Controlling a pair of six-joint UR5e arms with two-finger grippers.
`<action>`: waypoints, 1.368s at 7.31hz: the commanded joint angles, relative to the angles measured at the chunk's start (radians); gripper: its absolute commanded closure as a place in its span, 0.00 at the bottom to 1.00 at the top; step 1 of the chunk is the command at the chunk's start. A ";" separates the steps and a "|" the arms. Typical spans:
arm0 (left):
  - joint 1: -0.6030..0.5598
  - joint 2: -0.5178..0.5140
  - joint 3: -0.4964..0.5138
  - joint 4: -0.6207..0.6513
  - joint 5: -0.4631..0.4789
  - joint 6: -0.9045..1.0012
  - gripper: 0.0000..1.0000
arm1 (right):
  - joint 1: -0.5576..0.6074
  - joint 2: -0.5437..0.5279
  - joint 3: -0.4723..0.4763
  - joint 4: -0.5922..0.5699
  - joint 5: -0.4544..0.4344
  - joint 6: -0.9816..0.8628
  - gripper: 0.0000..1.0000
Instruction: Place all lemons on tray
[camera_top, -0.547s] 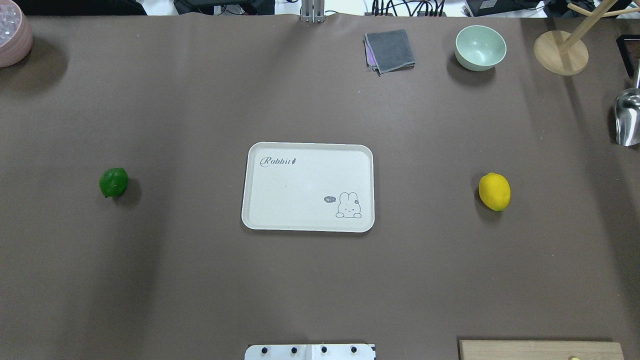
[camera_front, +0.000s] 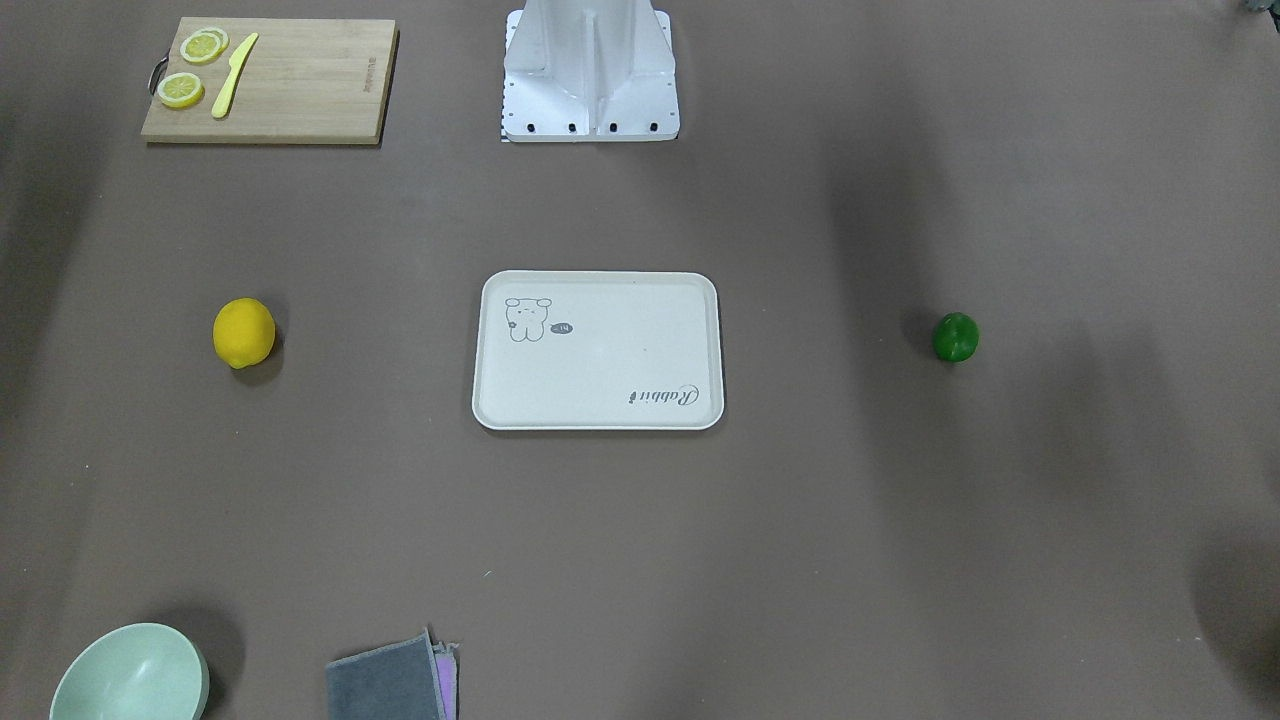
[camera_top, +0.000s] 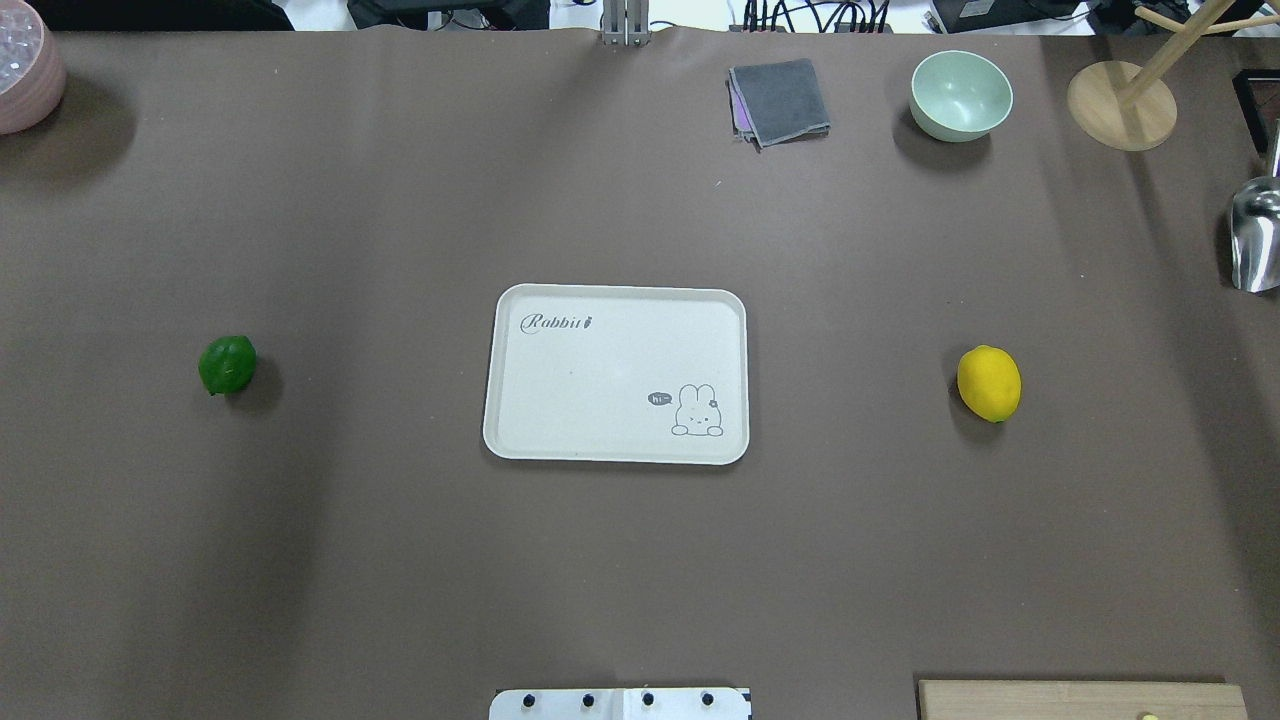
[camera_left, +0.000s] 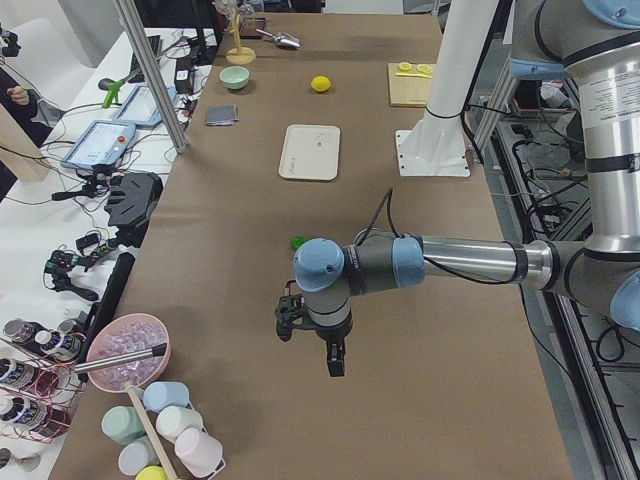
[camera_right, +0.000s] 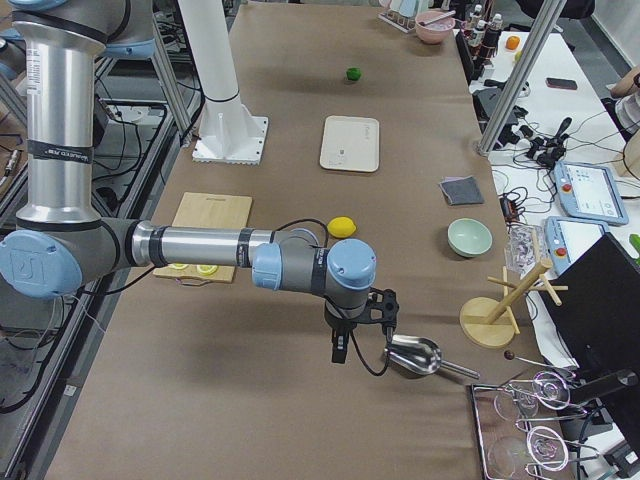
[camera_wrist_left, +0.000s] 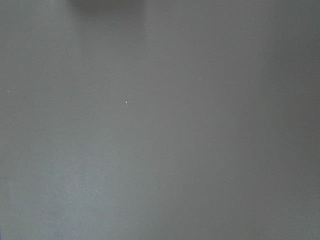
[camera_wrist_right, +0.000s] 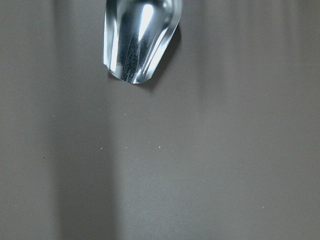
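Yellow lemon (camera_top: 989, 383), green lemon (camera_top: 227, 364) flank tray (camera_top: 600, 385); scoop (camera_right: 412, 355) near right fingers (camera_right: 338, 350); both grips open and empty.

- Open tabletop (camera_top: 380, 420) lies between the tray (camera_top: 600, 370) and the green lemon (camera_top: 227, 364), and between the tray and the yellow lemon (camera_top: 989, 383).
- The metal scoop (camera_top: 1255, 235), bowl (camera_top: 961, 95) and cutting board (camera_front: 300, 80) stand well apart from the yellow lemon.
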 joint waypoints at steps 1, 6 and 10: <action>0.009 0.009 -0.047 0.002 -0.005 -0.013 0.03 | -0.003 0.002 0.025 0.000 0.019 0.005 0.01; 0.203 -0.167 -0.104 0.099 -0.045 -0.362 0.03 | -0.256 0.057 0.179 -0.001 0.085 0.287 0.01; 0.435 -0.275 -0.073 0.004 -0.090 -0.738 0.03 | -0.545 0.125 0.149 0.265 0.061 0.677 0.01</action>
